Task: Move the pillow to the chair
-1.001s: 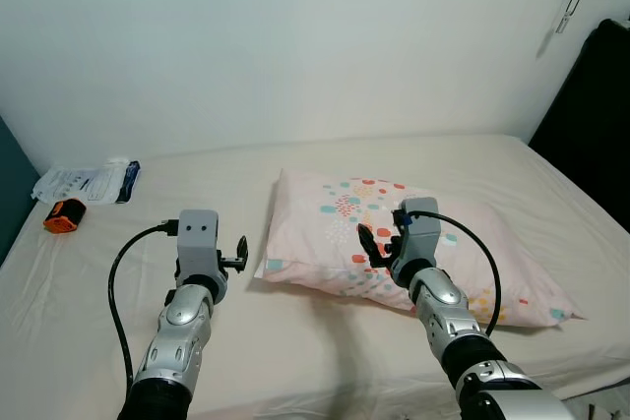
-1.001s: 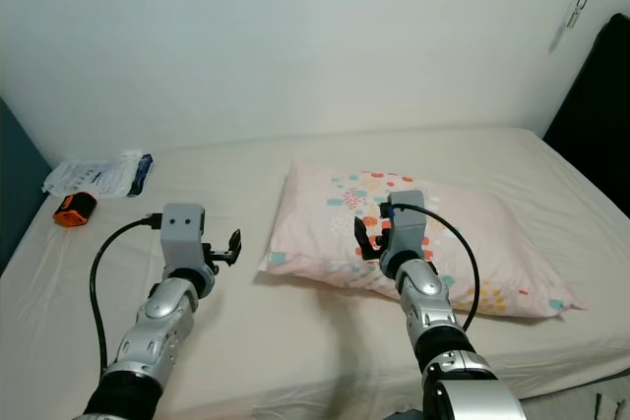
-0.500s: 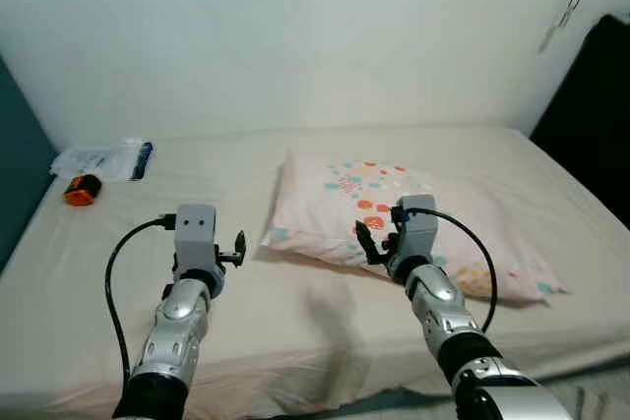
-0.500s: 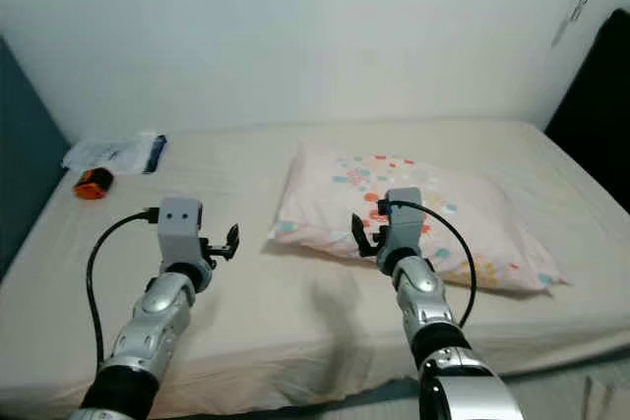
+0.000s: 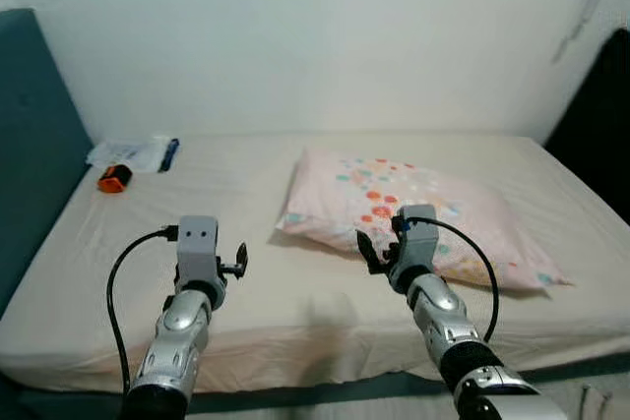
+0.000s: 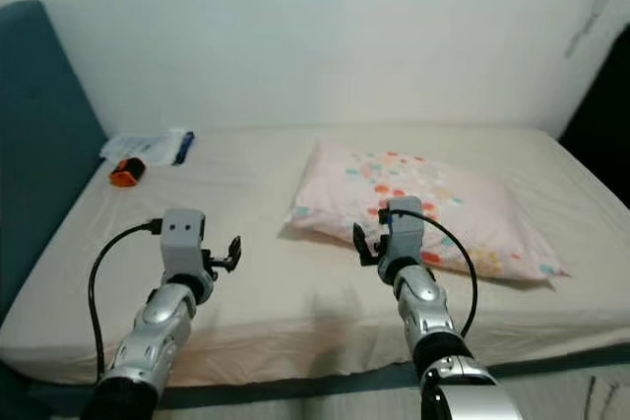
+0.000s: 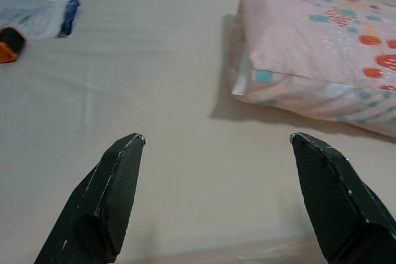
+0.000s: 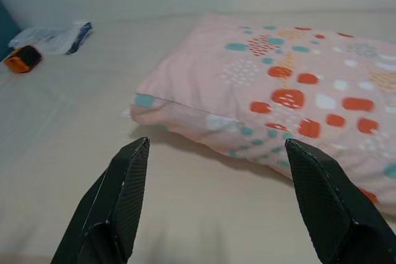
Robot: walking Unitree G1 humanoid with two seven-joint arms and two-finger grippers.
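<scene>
- Compared with a second ago, your head camera has pulled back from the bed [image 5: 295, 312]: its near edge and a teal headboard [image 5: 34, 145] on your left have come into view, and the pillow sits farther off in the picture. That is the camera's shift; the pillow lies where it lay on the sheet.
- Both arms keep the same raised pose as before, forearms reaching out over the near part of the mattress.
- You have the pillow [image 5: 413, 209] lying flat on the right half of the bed. It is pale pink, dotted with red, teal and yellow marks, with its near left corner pointing toward your arms.
- Your left gripper [image 5: 239, 261] hovers above bare sheet, to the left of the pillow and apart from it. In the left wrist view its fingers [image 7: 105, 196] stand wide apart with nothing between them, and the pillow's corner lies ahead of it.
- Your right gripper [image 5: 368, 253] hangs just in front of the pillow's near edge, not touching it. Its fingers [image 8: 120, 196] are spread wide too, empty, with the pillow's near edge lying ahead between them in the right wrist view.
- Near the far left corner of the bed you can see a small orange object [image 5: 114, 179], and just beside it a white packet with a dark blue edge [image 5: 143, 153]. Both are well apart from the pillow.
</scene>
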